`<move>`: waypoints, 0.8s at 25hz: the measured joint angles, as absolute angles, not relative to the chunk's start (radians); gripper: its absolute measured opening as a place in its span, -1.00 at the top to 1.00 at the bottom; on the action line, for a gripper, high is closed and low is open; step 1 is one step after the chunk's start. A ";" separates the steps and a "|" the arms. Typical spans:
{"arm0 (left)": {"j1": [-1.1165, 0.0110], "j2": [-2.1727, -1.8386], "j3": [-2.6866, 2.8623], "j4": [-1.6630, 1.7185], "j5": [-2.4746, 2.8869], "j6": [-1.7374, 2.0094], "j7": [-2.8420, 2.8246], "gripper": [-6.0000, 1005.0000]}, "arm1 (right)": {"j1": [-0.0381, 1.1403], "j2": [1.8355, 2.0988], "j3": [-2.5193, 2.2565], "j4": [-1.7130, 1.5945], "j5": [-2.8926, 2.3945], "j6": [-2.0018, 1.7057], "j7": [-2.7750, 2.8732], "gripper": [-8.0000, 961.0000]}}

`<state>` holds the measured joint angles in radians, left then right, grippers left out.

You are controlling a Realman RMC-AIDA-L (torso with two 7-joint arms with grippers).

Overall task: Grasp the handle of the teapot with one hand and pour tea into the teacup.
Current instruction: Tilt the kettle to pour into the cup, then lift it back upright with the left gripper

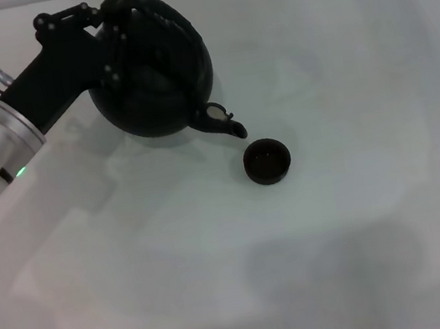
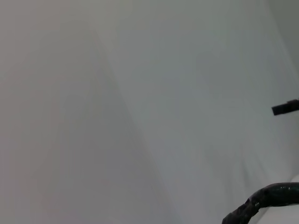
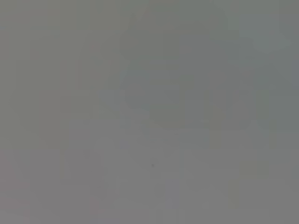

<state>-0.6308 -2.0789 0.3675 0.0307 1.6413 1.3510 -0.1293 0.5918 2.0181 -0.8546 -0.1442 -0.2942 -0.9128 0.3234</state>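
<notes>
1. One teapot (image 1: 155,78) sits at your 11 o'clock, tilted, with its spout (image 1: 225,121) pointing down toward 5 o'clock.
2. Your teacup (image 1: 267,161) stands upright just beside the spout tip, not touching.
3. Your left gripper (image 1: 111,17) is clamped on the handle (image 1: 155,14).
4. Both rest over the white table (image 1: 365,215).
</notes>
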 joint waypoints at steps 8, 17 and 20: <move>-0.650 -2.083 0.373 0.020 1.641 1.331 -0.072 0.77 | 0.594 2.020 -0.854 -0.143 -0.295 -0.913 0.325 -0.73; -0.668 -2.084 0.374 -0.011 1.652 1.331 0.011 0.77 | 0.594 2.020 -0.854 -0.143 -0.294 -0.913 0.326 -0.73; -0.673 -2.084 0.374 -0.026 1.655 1.331 0.048 0.77 | 0.594 2.020 -0.854 -0.141 -0.294 -0.913 0.326 -0.73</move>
